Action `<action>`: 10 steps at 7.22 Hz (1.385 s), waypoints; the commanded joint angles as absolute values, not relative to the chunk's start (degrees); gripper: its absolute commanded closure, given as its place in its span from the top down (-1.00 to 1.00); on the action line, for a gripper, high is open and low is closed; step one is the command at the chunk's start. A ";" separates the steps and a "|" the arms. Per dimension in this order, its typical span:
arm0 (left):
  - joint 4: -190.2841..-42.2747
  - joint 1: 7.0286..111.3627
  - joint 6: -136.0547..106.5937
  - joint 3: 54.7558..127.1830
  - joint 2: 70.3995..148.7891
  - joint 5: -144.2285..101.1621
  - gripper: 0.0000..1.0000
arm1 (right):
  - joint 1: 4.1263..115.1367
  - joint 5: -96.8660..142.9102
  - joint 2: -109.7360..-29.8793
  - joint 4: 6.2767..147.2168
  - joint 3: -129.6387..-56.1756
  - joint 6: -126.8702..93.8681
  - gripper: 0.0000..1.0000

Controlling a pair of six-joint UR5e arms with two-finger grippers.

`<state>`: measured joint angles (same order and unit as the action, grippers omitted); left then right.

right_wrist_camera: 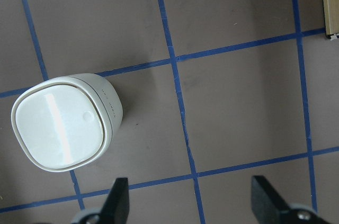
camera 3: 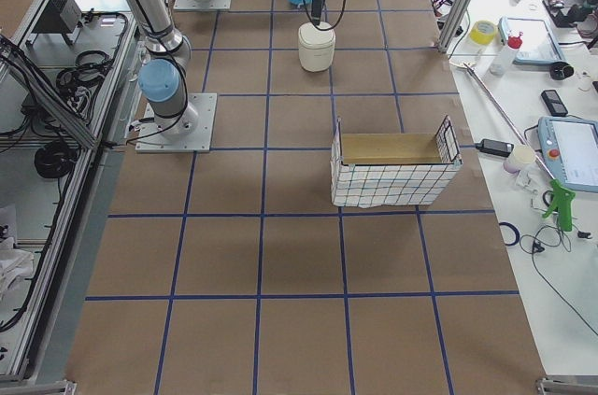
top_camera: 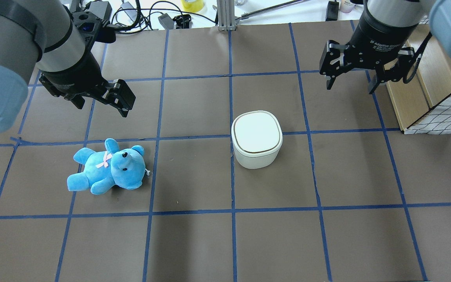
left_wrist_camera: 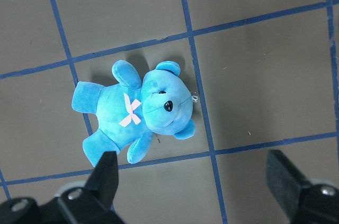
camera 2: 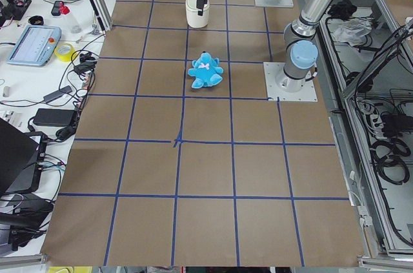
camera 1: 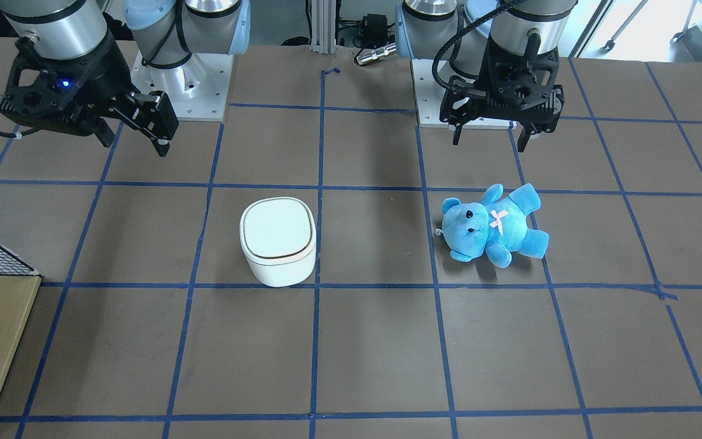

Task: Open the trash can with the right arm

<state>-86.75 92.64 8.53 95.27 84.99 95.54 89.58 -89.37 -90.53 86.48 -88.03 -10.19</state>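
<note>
1 trash can [top_camera: 257, 135]; 1 blue plush bear [top_camera: 108, 170]; 1 mesh basket [camera 3: 392, 185]; 1 left end effector [camera 1: 489, 143]; 1 right end effector [top_camera: 350, 89]

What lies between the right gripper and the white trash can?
Nothing stands there. In the overhead view, only bare brown table with blue tape lines separates the open right gripper from the closed trash can.

White "2F Adaptive Gripper" lettering on the black right end effector [top_camera: 350, 88].
</note>
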 commanded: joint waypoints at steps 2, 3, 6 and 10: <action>-86.75 92.64 8.53 95.27 84.99 95.54 1.00 | 90.00 -88.51 -90.26 86.48 -88.16 -10.20 -0.70; -86.75 92.64 8.53 95.27 84.99 95.62 1.00 | 90.09 -88.42 -90.00 86.48 -88.42 -10.20 -0.91; -86.75 92.64 8.53 95.27 84.99 95.54 1.00 | 91.31 -86.05 -87.29 88.93 -88.59 -10.28 -1.00; -86.75 92.64 8.53 95.27 84.99 95.54 1.00 | 96.14 -85.08 -82.10 101.29 -93.32 -13.97 -1.00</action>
